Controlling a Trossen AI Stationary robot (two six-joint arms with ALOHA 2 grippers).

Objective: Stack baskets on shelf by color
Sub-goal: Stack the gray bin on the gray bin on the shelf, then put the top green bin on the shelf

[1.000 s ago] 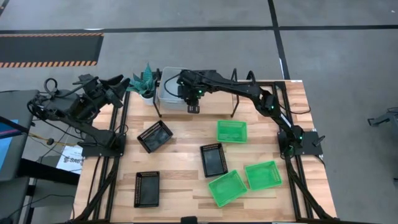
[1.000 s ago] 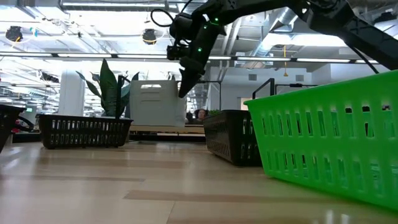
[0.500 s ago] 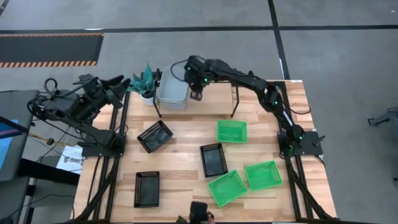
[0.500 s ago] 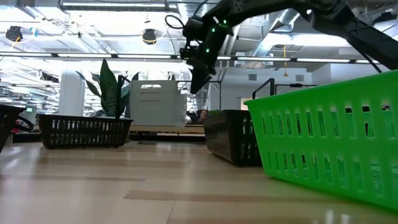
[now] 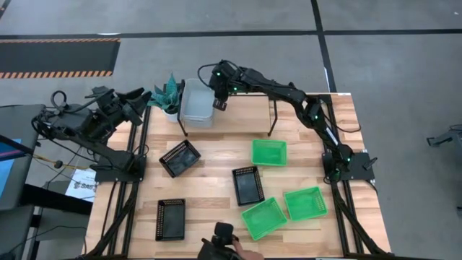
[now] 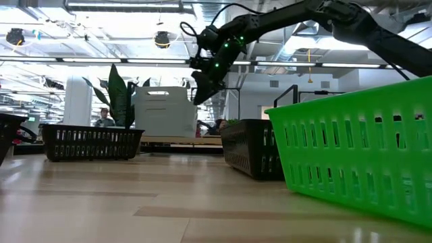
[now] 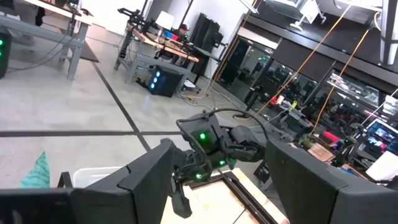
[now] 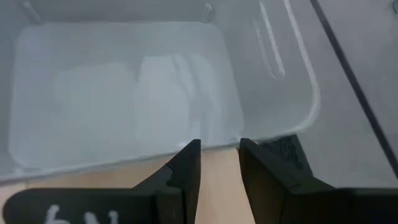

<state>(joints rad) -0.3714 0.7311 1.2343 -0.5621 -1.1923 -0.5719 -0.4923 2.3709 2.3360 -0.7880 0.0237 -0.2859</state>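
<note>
From above, your right end effector (image 5: 219, 103) is stretched to the far edge of the bench (image 5: 216, 148), sitting at the right-hand rim of the grey-white baskets (image 5: 197, 105) stacked on the shelf (image 5: 273, 119), with the teal plant (image 5: 168, 94) just beyond that stack on its other side. Nearer you than the right end effector lie three green baskets (image 5: 268, 152) and three black baskets (image 5: 180, 157), scattered well apart from it; a person's hand (image 5: 225, 245) shows at the near edge. Your left end effector (image 5: 148, 95) waits off the bench's far left corner, and it points sideways. In the low view, the right end effector (image 6: 200, 92) hangs just beside the upper right corner of the grey-white stack (image 6: 167, 111). From the left wrist, that arm's fingers (image 7: 151, 175) stand wide apart and bare. From the right wrist, the fingers (image 8: 186, 163) are narrowly parted with nothing gripped, their tips at the rim of the top grey-white basket (image 8: 124, 93).
</note>
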